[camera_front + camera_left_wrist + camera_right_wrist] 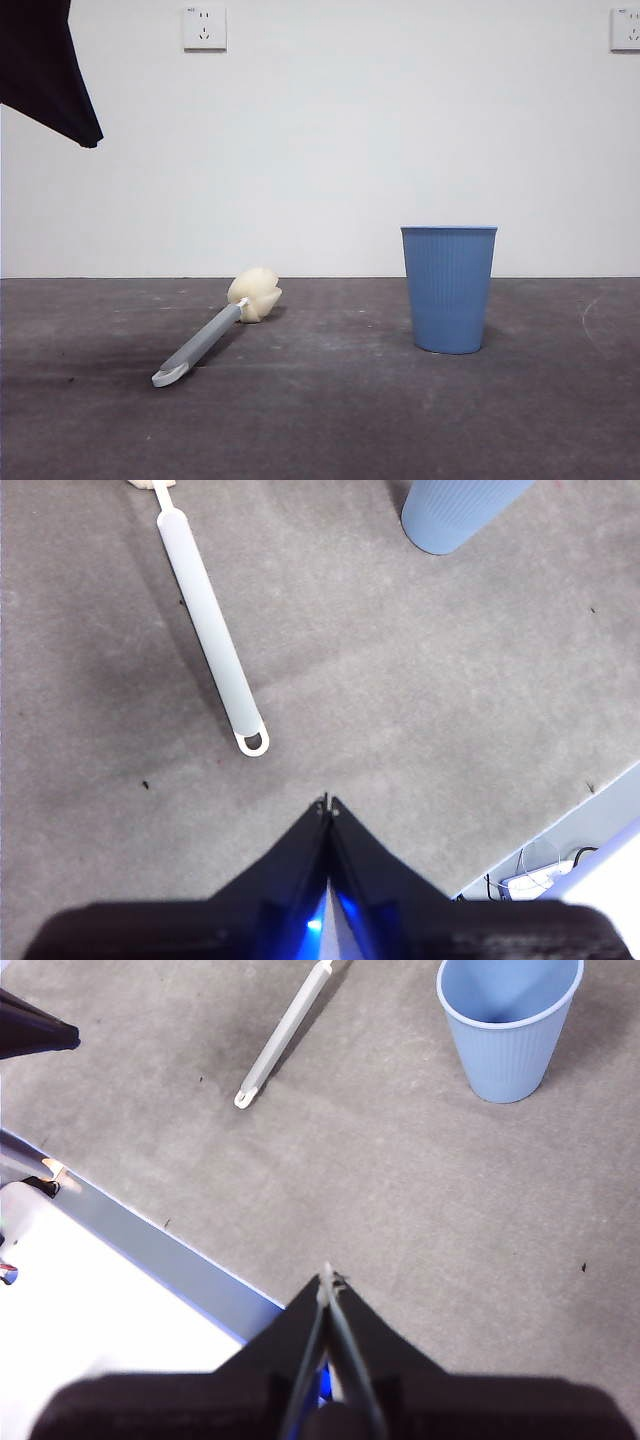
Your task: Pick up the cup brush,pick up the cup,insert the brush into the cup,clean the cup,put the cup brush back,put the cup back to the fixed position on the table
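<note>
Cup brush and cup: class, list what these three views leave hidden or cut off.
- Cup brush: sponge head cut off by the edge in both wrist views.
- Cup: left wrist view crops its rim; its inside bottom is hidden in the front view.
- Left claw, right claw: the front view shows only one dark tip.

Table (330, 430): flat dark grey matte top w/ faint pale scuffs & specks. Cup brush (215, 335) lies flat on it, cream sponge head pointing approx 1 o'clock from its white looped tip. Cup (449, 288) stands upright at 3 o'clock of the brush, well apart, mouth up, light blue.
</note>
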`<state>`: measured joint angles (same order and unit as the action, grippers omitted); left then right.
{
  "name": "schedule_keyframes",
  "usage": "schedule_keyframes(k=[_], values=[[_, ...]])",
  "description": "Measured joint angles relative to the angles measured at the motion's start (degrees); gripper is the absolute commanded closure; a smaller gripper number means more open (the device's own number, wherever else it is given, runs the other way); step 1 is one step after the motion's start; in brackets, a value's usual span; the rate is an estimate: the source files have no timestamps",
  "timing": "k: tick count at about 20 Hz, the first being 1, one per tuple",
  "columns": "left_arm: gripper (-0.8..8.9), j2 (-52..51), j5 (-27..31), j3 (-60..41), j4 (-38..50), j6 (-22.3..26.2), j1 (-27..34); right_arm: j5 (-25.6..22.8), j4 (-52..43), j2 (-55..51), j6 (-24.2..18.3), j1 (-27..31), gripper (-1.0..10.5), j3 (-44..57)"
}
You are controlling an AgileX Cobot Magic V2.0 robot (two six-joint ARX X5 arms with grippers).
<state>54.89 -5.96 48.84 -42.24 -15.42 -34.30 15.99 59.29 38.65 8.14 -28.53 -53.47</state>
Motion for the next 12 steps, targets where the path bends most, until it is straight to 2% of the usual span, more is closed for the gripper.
schedule_keyframes(k=[9, 11, 12], values=[[8.15, -0.15, 1.03, 0.0, 0.33, 0.92, 0.0, 0.0, 0.0, 0.0, 0.0, 0.0, 9.4, 0.0], [8.15, -1.81, 7.8, -0.04, 2.58, 5.01, 1.11, 0.0, 0.0, 0.0, 0.0, 0.0, 9.4, 0.0], [8.15, -3.3, 12.55, -0.11, 6.36, 7.91, 2.73, 0.0, 0.0, 0.0, 0.0, 0.0, 9.4, 0.0]])
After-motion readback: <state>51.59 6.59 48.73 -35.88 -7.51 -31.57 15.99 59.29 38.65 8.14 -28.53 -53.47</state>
